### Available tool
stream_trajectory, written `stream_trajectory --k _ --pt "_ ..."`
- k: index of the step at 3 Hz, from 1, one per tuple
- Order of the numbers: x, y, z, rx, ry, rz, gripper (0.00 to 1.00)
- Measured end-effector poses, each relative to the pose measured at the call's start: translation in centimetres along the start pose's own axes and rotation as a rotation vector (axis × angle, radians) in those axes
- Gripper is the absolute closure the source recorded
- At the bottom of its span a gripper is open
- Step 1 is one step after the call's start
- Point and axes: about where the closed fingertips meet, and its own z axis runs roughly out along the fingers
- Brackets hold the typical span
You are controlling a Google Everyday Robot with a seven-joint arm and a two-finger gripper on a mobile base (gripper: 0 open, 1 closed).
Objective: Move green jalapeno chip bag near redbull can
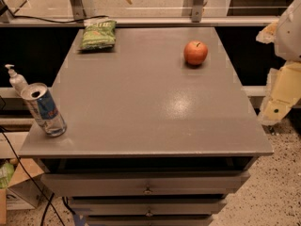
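The big grey table [141,107] filled most of the view, with drawers [148,185] under its top. The robot's pale arm [291,27] showed at the right edge. The gripper [281,95] hung there beside the table's right side, off the top and well apart from everything on it. I could not tell if the gripper was open or closed. The bag [98,34] lay flat at the far left corner of the table, close to the back edge. The apple [195,52] sat on the far right part, well apart from the bag. The can [44,109] stood at the near left corner, right by the edge. So the bag and the can were both on the left side but well apart, one at the back and one at the front. A white pump bottle [15,79] stood behind the can, off the table, I think. The bag looked light, soft and crinkly. It would likely squash if squeezed hard, and its shiny skin might slip. A good place to hold it seemed to be the puffy middle, pinched from above across its short way. The can was tall and thin and could tip, so the bag should land beside it, not against it.
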Motion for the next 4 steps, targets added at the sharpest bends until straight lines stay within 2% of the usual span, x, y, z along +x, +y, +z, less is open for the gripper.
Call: stream_trajectory --k 1,2,3,4 --pt "-0.5 0.0 0.1 0.008 -0.014 -0.010 0.00" --pt "-3.6 0.2 1.6 -0.002 -0.102 -0.061 0.00" --pt "-7.5 -0.4 4.0 -0.031 -0.235 -0.111 0.00" --pt "-11.7 -2.7 6.8 -0.058 -0.350 -0.131 0.00"
